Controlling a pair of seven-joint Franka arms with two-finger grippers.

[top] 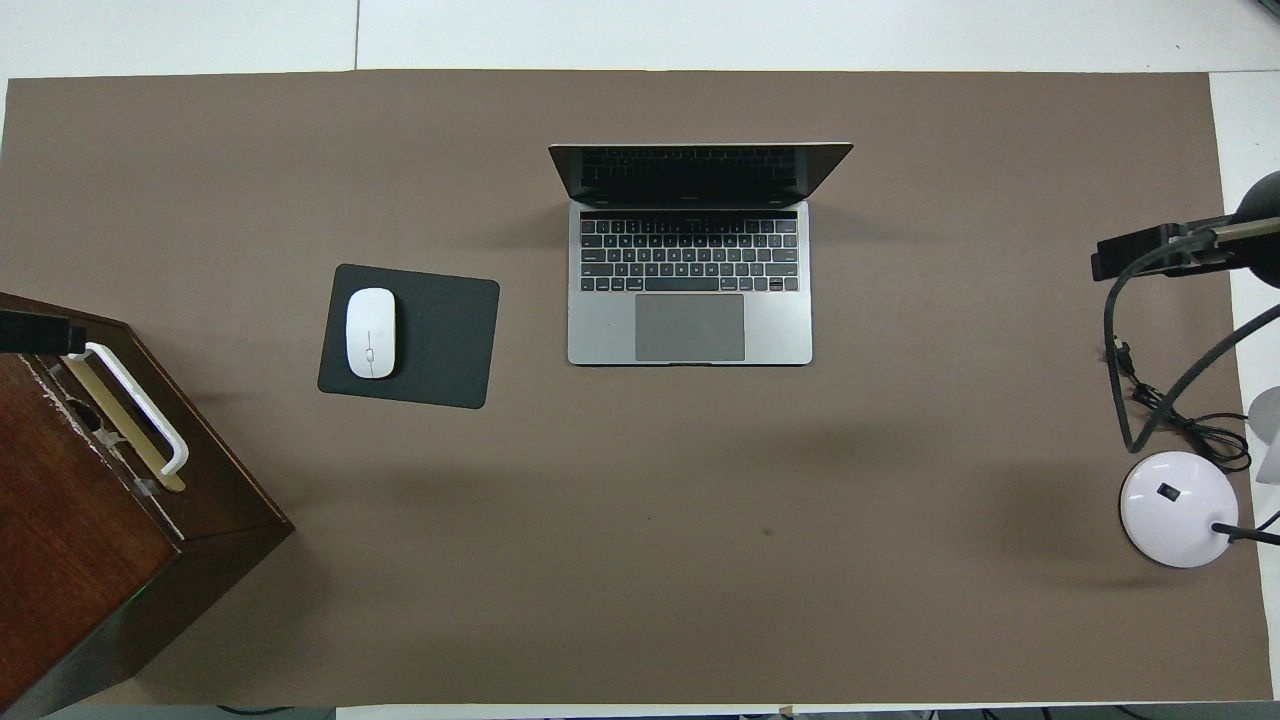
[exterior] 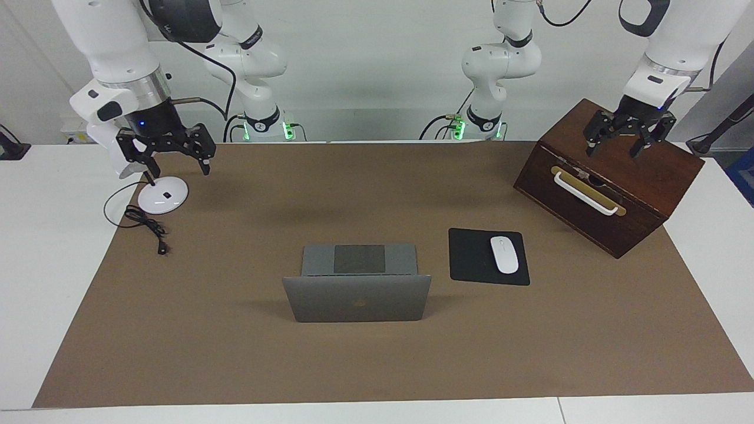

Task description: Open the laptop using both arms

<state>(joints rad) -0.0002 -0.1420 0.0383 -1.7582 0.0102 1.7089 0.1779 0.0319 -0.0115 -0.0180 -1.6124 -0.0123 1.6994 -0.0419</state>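
The laptop (exterior: 357,281) stands open near the middle of the brown mat (exterior: 235,353), its lid raised and its keyboard deck facing the robots. Beside it, toward the left arm's end of the table, a white mouse (exterior: 504,254) lies on a black mouse pad (exterior: 471,259). Nearer the robots at that same end sits a wooden box (exterior: 612,182) with a white handle (exterior: 586,193). The left gripper (exterior: 628,138) hangs over the top of the box, fingers spread and holding nothing. The right gripper (exterior: 168,154) hangs over the mat's side edge at the right arm's end, high up and well away from the white lamp base (exterior: 163,195), fingers also spread and empty. Both are well apart from the laptop.
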